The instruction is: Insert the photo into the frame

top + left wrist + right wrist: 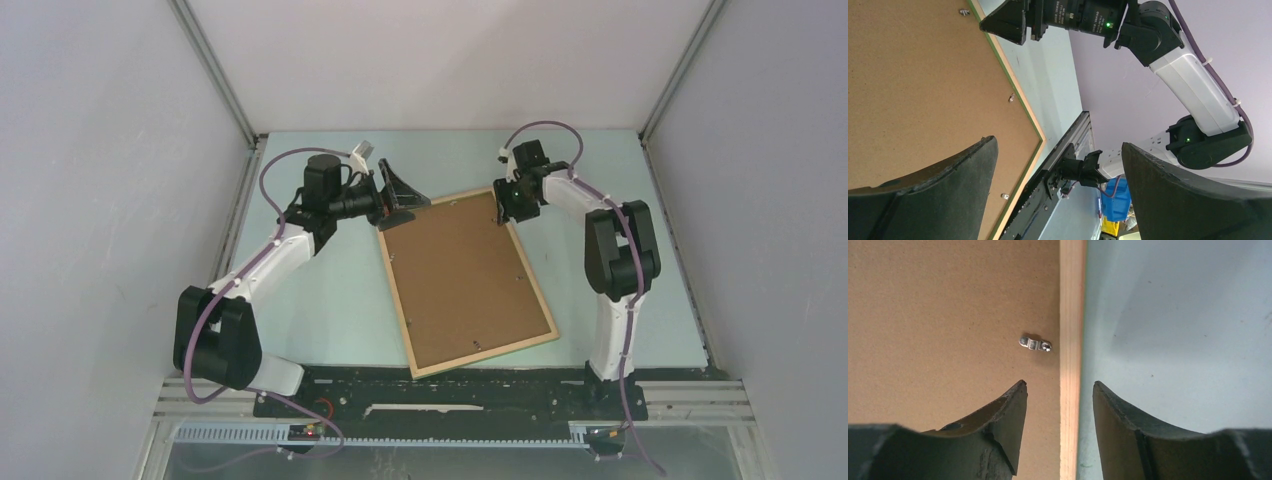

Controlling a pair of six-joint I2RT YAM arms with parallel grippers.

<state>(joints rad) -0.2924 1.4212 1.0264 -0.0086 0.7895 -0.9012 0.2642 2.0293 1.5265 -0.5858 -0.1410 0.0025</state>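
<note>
The frame (pixel 485 353) lies flat in mid-table, light wood border up. The photo's brown board back (pixel 465 275) fills it; the print side is hidden. My left gripper (pixel 395 195) is open and empty at the frame's far left corner; in the left wrist view (pixel 1058 150) its fingers are wide apart, with the board (pixel 913 75) and the frame edge (pixel 1015 199) to the left. My right gripper (pixel 503 205) is open at the far right corner; in the right wrist view (pixel 1059 383) its fingers straddle the wood edge (pixel 1071 315) without closing on it.
Small metal tabs (pixel 1035 344) sit along the board's rim. The pale table (pixel 320 300) is enclosed by grey walls on the left, right and back. A black rail (pixel 450 385) runs along the near edge by the arm bases.
</note>
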